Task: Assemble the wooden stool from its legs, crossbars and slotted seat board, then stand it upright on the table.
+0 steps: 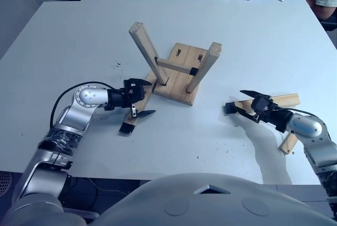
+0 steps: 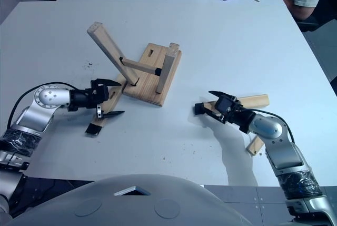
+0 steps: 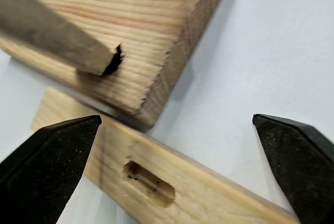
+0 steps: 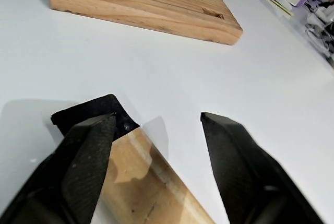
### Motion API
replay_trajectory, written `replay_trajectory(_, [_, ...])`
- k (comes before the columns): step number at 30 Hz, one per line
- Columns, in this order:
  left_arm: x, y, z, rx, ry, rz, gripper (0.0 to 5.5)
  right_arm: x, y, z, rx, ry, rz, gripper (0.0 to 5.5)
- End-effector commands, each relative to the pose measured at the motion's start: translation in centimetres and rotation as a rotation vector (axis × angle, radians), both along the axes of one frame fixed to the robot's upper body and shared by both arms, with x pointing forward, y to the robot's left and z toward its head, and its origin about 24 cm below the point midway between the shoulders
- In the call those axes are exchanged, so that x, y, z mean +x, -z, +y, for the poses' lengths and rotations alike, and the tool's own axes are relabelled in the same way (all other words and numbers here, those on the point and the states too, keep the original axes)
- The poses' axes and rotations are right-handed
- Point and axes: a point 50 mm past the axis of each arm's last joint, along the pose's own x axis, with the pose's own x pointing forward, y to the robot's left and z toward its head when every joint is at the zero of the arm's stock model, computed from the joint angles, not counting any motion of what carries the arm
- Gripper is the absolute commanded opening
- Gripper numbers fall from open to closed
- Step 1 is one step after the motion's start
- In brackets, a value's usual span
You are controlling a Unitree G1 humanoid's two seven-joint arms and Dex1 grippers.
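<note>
Right gripper is closest, with its fingers partly open and nothing squeezed. A pale wooden leg with a black end cap lies flat on the white table between them. The capped end sits right up against one finger and the other finger is clear of it. A short loose wooden piece lies behind that gripper, beside the forearm.

Left gripper is wide open, straddling a slotted pale wooden leg that's flat on the table, and I can't see either finger touching it. Just past the fingertips is the corner of the light wooden slotted seat board, which is just beside that leg. The board lies flat with a tilted wooden leg and a second wooden leg stuck in it. A thin wooden crossbar runs between the two, so the stool is only half built and upside down
</note>
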Motion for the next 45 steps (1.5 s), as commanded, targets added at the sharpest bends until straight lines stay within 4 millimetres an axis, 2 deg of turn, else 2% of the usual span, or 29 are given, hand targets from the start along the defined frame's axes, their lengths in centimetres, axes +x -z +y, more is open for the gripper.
replay_trajectory(1, [-0.5,1.9,0.8,0.089,-0.037,0.066,5.38,0.4,-0.1,0.2,-0.005,0.016,0.024,2.98])
replay_trajectory(6, [0.6,2.3,1.6,0.091,-0.136,0.054,5.38,0.7,-0.4,0.6,0.002,0.018,0.009,2.98])
replay_trajectory(11, [2.5,1.7,0.7,0.007,-0.233,-0.026,5.38,1.5,-0.6,0.8,0.010,0.025,-0.011,2.98])
replay_trajectory(17, [2.8,1.8,0.8,0.016,-0.261,-0.043,5.38,3.7,-1.2,0.7,-0.002,0.073,-0.086,2.98])
replay_trajectory(25, [4.8,1.7,1.3,0.040,-0.393,-0.097,5.38,5.3,-1.6,1.7,0.010,0.064,-0.133,2.98])
replay_trajectory(29, [4.8,1.7,1.3,0.043,-0.383,-0.097,5.38,7.9,-1.9,2.1,-0.021,0.090,-0.204,2.98])
replay_trajectory(33, [5.2,1.8,1.6,0.064,-0.409,-0.107,5.38,11.9,-3.4,3.1,0.005,0.138,-0.302,2.98])
replay_trajectory(38, [4.7,1.6,0.2,0.005,-0.350,-0.086,5.38,15.1,-3.9,4.9,0.024,0.112,-0.313,2.98])
replay_trajectory(42, [3.7,1.6,-1.0,-0.008,-0.273,-0.061,5.38,16.8,-3.2,6.4,-0.027,0.057,-0.260,2.98])
replay_trajectory(45, [3.2,0.9,-1.7,-0.003,-0.210,-0.068,5.38,17.0,-2.1,6.7,-0.086,0.009,-0.205,2.98])
